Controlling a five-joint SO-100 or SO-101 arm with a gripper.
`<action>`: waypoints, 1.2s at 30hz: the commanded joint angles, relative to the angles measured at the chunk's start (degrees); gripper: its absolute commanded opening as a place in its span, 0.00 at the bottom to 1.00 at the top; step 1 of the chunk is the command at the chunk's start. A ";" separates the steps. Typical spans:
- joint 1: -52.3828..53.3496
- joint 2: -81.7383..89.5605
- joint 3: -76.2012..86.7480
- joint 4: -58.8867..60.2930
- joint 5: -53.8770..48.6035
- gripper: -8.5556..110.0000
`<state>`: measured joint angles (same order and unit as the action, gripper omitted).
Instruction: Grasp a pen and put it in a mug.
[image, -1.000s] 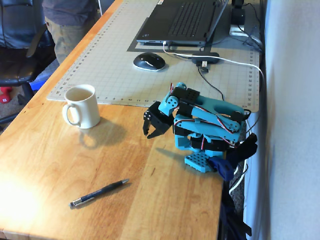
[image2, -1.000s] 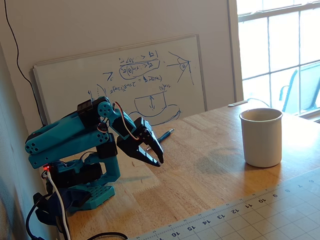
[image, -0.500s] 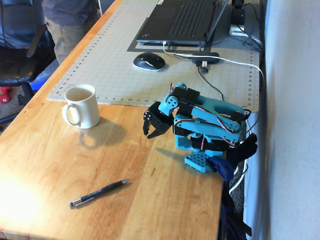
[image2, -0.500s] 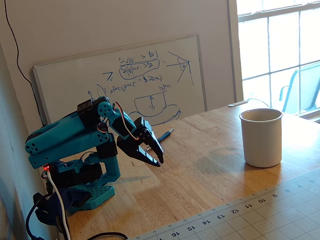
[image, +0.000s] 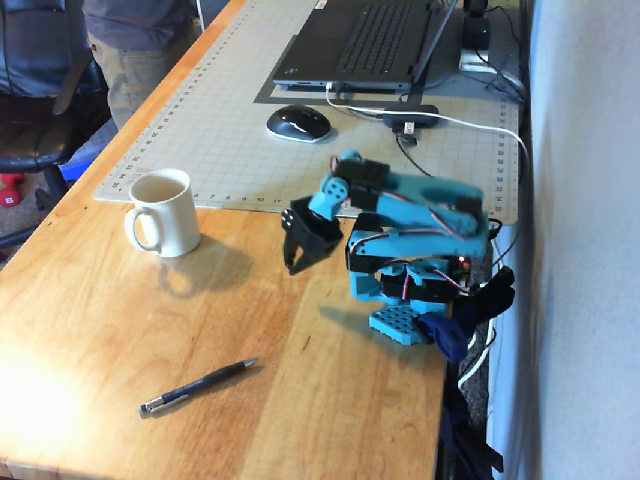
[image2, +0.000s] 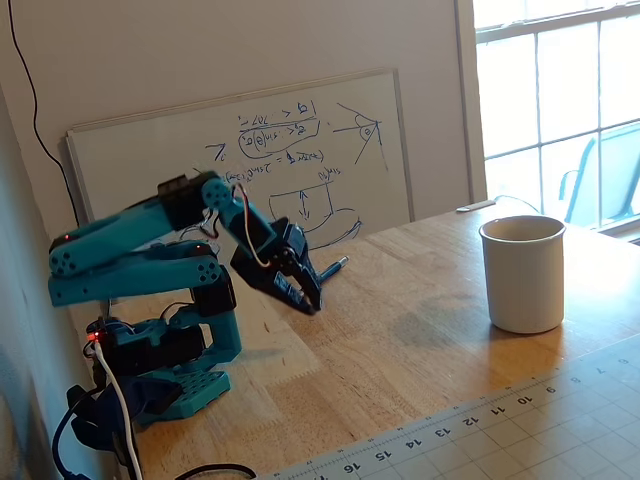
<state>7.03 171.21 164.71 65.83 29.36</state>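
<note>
The dark pen lies flat on the wooden table near its front edge, silvery end to the left. In the other fixed view only its tip shows behind the gripper. The cream-white mug stands upright by the mat's corner, handle towards the camera; it also shows at the right in the other fixed view. My gripper hangs on the folded blue arm, pointing down just above the table, to the right of mug and pen and touching neither. Its jaws look shut and hold nothing.
A grey cutting mat covers the back of the table, with a mouse, a laptop and a cabled hub. The arm's base is at the right edge. A whiteboard leans on the wall. A person stands at the far left.
</note>
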 joint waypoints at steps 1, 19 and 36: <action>-4.13 -12.13 -13.54 -4.75 8.44 0.10; -21.71 -55.99 -45.09 -19.16 48.60 0.16; -36.56 -85.52 -66.88 -19.25 57.83 0.22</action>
<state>-27.16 87.45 105.29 47.64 87.19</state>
